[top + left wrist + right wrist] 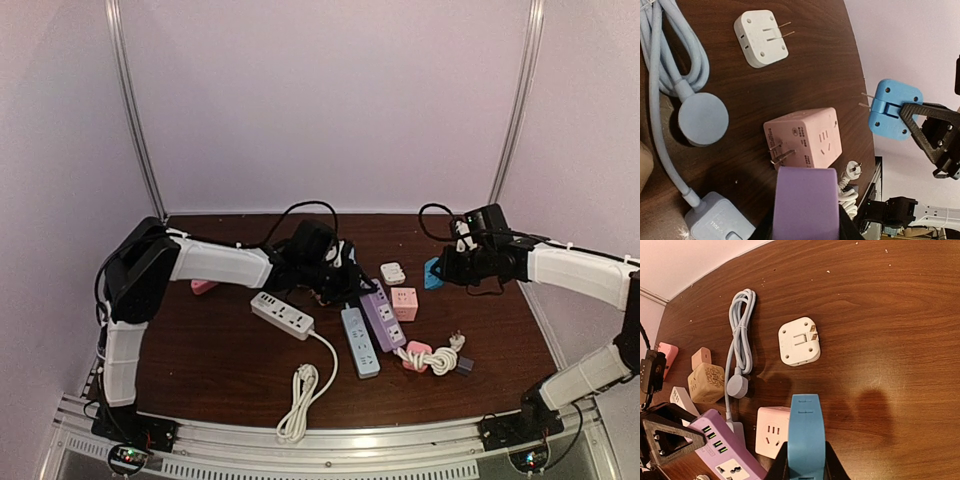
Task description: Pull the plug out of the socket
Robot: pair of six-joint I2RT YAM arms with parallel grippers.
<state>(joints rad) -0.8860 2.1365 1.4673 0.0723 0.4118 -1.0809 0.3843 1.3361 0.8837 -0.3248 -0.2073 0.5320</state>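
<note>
The right gripper (pixel 806 467) is clamped on the blue plug (pixel 806 425), with one finger pressed to each side of its body. In the left wrist view the plug's two metal prongs are seen bare and pointing into open air, and the plug is held above the table (pixel 200 350), clear of every socket. The left gripper (pixel 806 231) is closed on the far end of the purple power strip (pixel 807 195), which is gripped across its width. The strip and the blue plug are held apart, with a gap between them. A pink cube socket (pixel 807 137) is seen on the table just beside the purple strip's end. Farther out a white adapter (pixel 761 37) is laid with its prongs showing. A light blue strip (pixel 360 340) is laid alongside the purple one, and its coiled cable (pixel 670 60) is seen near the cube.
</note>
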